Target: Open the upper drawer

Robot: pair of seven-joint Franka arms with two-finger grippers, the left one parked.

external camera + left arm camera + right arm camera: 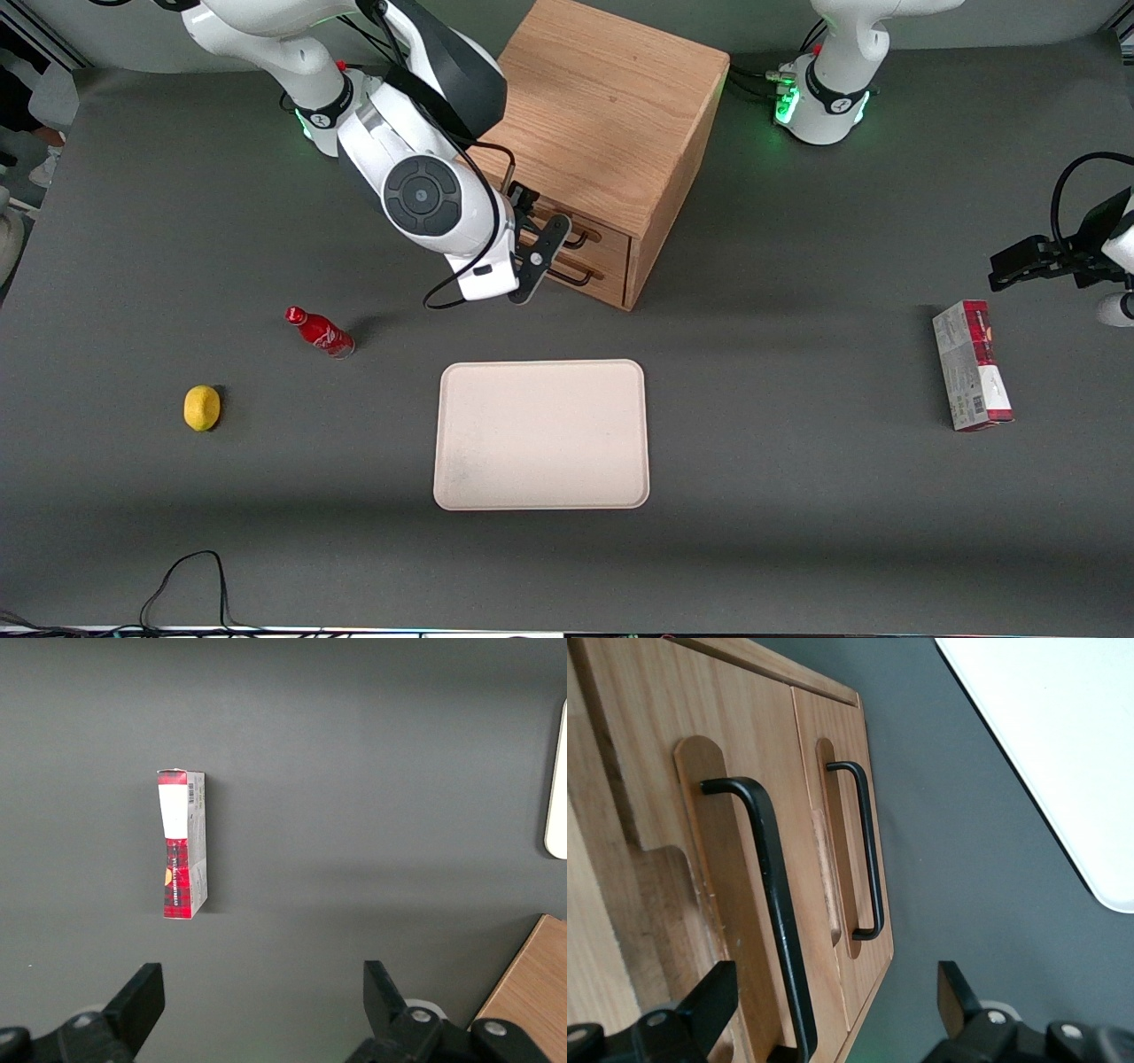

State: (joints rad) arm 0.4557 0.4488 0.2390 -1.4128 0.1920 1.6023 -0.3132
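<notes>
Right arm's gripper (536, 257) poised just in front of the wooden cabinet (611, 115), fingers spread apart and clasping nothing. In the right wrist view, gripper (833, 1010) straddling the black handle (772, 904) of the upper drawer (718, 859), one finger (709, 1001) over the drawer's wood face, the other finger (957, 992) out over the grey table (983, 842); handle between them, no contact visible. Upper drawer (580, 232) closed, front flush with the cabinet face, directly above the lower drawer (589, 266), also closed, with its own black handle (864, 850). Cabinet standing on the table (797, 496) farther from the front camera than the cream tray (542, 434), drawer fronts angled toward the tray. Tray lying flat and bare, near the middle of the table. Red bottle (319, 330) standing upright toward the working arm's end of the table, near the gripper yet apart from it. Yellow lemon (202, 408) nearer the front camera than the bottle, a little apart from it. Red and grey box (971, 365) lying toward the parked arm's end, well apart from the tray; same box (183, 843) seen flat on the table in the left wrist view, with an edge of the tray (557, 788) and a corner of the cabinet (532, 992).
</notes>
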